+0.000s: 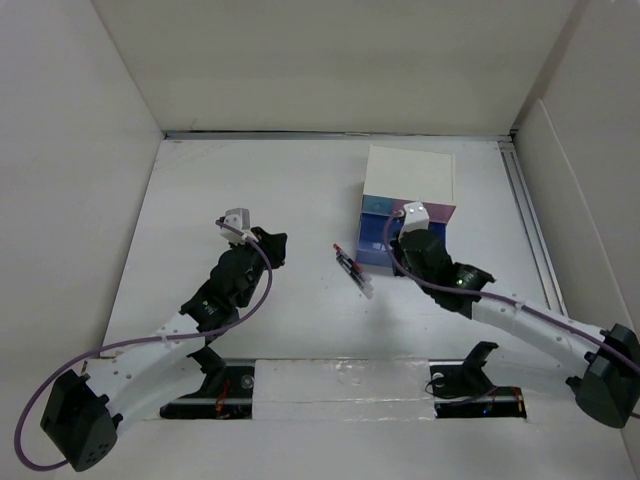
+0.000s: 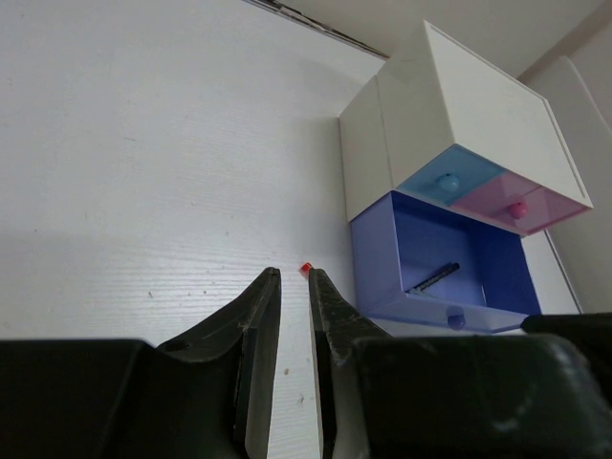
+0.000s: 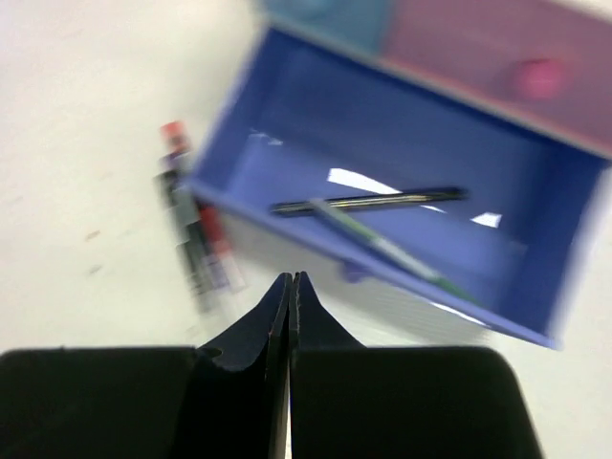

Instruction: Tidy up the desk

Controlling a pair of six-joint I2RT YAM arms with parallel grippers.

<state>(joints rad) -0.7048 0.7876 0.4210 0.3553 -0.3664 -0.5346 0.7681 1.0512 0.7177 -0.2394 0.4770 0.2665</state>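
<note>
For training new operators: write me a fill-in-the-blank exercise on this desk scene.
The large blue drawer of the white box stands ___. The right pincer is ___, holding nothing. In the top view, the loose pens lie on the desk to the drawer's ___.
Missing words: open; shut; left.

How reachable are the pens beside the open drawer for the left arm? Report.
Probably yes: only bare desk lies between the left gripper and the pens, though its barely parted jaws would need opening.
</note>
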